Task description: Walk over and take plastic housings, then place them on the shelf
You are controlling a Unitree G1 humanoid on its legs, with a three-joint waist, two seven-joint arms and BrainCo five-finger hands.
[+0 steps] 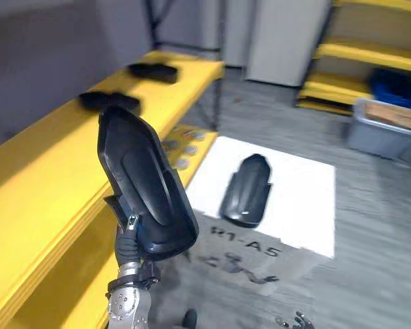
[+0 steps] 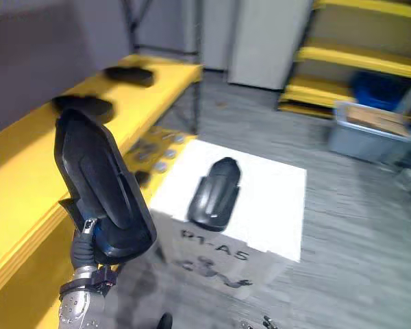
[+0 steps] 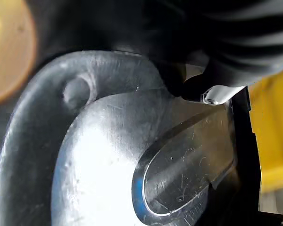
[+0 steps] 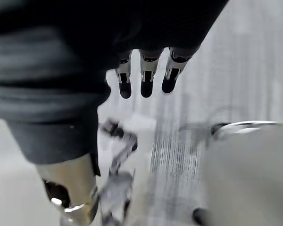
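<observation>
My left hand [image 1: 127, 241] is shut on the lower end of a long black plastic housing [image 1: 145, 185], holding it upright beside the yellow shelf [image 1: 41, 199]. In the left wrist view the housing's glossy shell [image 3: 108, 155] sits close under a dark fingertip [image 3: 212, 89]. Two more black housings lie on the shelf top, one nearer [image 1: 109, 101] and one farther [image 1: 153, 70]. Another housing [image 1: 247, 190] lies on a white box [image 1: 298, 199] to the right of the shelf. My right hand [image 4: 146, 77] hangs over the grey floor with straight fingers and holds nothing.
Several small round discs [image 1: 181, 147] lie on the shelf's lower level. A grey bin [image 1: 383, 130] stands on the floor at the right. Behind it are yellow racks [image 1: 370, 55]. Grey floor lies open between the white box and the bin.
</observation>
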